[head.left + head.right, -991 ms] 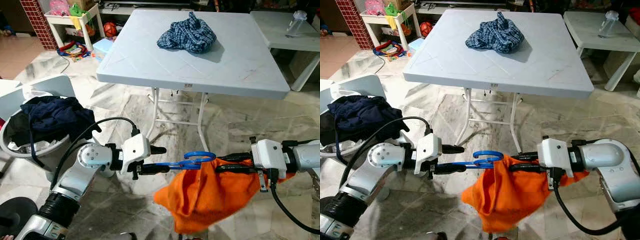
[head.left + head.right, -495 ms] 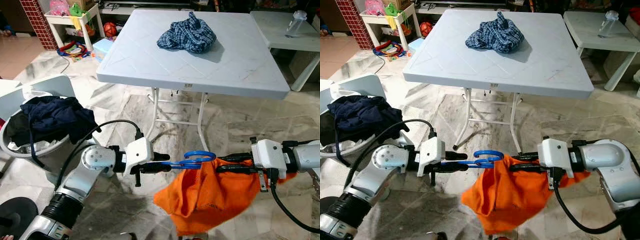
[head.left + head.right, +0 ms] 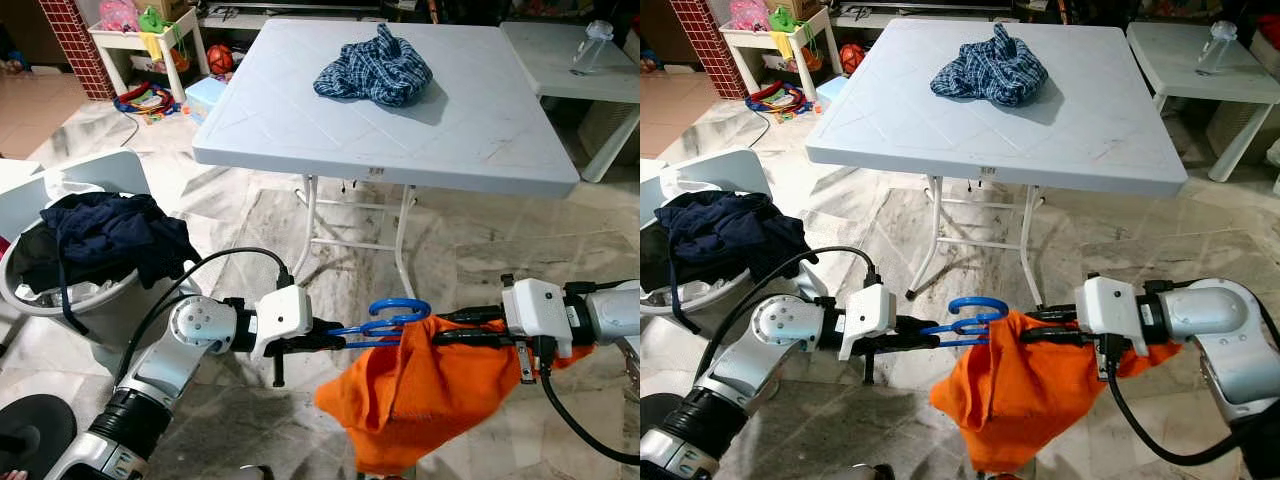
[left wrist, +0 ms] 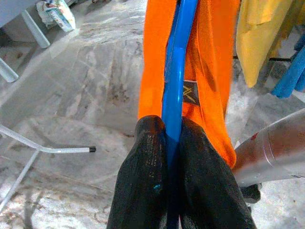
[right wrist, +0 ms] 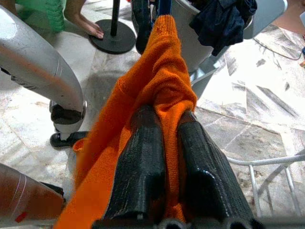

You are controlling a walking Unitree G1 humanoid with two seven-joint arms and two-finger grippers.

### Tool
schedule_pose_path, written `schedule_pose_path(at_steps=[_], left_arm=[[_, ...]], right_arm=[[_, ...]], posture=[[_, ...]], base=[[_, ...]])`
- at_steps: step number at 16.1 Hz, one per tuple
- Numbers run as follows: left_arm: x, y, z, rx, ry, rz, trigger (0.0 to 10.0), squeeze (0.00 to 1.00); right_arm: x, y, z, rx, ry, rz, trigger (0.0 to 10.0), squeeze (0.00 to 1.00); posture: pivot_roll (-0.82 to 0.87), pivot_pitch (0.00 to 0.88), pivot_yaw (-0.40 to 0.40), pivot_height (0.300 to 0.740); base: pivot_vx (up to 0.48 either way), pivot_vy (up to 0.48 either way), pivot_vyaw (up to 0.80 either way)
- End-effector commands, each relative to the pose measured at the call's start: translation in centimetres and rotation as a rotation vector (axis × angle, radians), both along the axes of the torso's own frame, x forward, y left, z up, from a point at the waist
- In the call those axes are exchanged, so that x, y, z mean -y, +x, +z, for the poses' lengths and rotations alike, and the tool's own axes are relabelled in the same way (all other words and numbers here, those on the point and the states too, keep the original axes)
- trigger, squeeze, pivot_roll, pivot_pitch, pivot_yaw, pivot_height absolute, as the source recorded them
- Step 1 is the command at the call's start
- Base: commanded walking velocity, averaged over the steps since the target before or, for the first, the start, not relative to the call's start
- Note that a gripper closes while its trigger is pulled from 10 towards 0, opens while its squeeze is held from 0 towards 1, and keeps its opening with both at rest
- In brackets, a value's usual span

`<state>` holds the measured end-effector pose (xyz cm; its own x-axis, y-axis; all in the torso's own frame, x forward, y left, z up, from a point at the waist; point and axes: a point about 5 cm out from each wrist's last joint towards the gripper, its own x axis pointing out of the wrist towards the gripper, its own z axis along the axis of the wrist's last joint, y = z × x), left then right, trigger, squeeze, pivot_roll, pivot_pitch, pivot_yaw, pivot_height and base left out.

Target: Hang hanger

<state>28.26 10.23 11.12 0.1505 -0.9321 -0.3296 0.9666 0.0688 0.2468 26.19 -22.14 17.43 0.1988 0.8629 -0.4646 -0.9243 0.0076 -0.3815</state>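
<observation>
A blue plastic hanger [image 3: 385, 315] is held level above the marble floor, its hook curling up in the middle. My left gripper [image 3: 335, 341] is shut on the hanger's left arm; in the left wrist view its fingers [image 4: 147, 181] clamp the blue bar [image 4: 175, 86]. An orange garment [image 3: 420, 390] drapes over the hanger's right side and hangs down. My right gripper [image 3: 440, 328] is shut on the orange cloth near the hanger's right end, where the fingers [image 5: 143, 167] pinch a fold of the knit [image 5: 164, 90].
A white folding table [image 3: 470, 150] stands ahead with a crumpled blue plaid shirt [image 3: 378, 68] on it. A laundry basket [image 3: 90, 300] holding dark clothes [image 3: 110, 235] is at my left. A second white table [image 3: 570, 60] is at the back right. A person's foot [image 5: 86, 21] rests by a black stand base.
My left gripper has slid right along the hanger toward the hook, and the garment's left edge has bunched rightward. The right gripper has held still.
</observation>
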Motion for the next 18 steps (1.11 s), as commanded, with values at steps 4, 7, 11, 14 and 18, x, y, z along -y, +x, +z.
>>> schedule_pose_path(at_steps=[4,7,11,14,18], left_arm=[[-0.1,0.2,-0.3,0.005,-0.003,0.034,0.0,0.0],[-0.3,0.0,-0.6,0.002,-0.024,0.063,0.0,0.0],[-0.1,-0.4,-0.9,-0.022,-0.136,0.176,0.0,0.0],[0.0,-0.4,-0.9,-0.017,-0.213,0.264,0.0,0.0],[0.3,-0.2,-1.0,-0.012,-0.289,0.39,0.0,0.0]], right_arm=[[-0.8,0.5,0.6,0.039,0.017,0.019,10.0,0.0],[-0.8,1.1,0.3,-0.047,0.04,-0.035,10.0,1.0],[-1.9,2.9,-0.1,0.056,0.04,-0.096,10.0,1.0],[-2.6,3.5,-0.2,0.092,0.049,-0.102,10.0,1.0],[-2.8,5.2,1.0,0.235,0.095,-0.181,10.0,1.0]], posture=[[-0.04,0.098,0.005,0.74],[-0.03,0.097,-0.003,0.74],[-0.03,0.094,-0.016,0.74],[-0.02,0.096,-0.022,0.74],[-0.02,0.096,-0.023,0.74]], base=[[0.0,0.0,0.0],[0.0,0.0,0.0],[0.0,0.0,0.0],[0.0,0.0,0.0],[0.0,0.0,0.0]])
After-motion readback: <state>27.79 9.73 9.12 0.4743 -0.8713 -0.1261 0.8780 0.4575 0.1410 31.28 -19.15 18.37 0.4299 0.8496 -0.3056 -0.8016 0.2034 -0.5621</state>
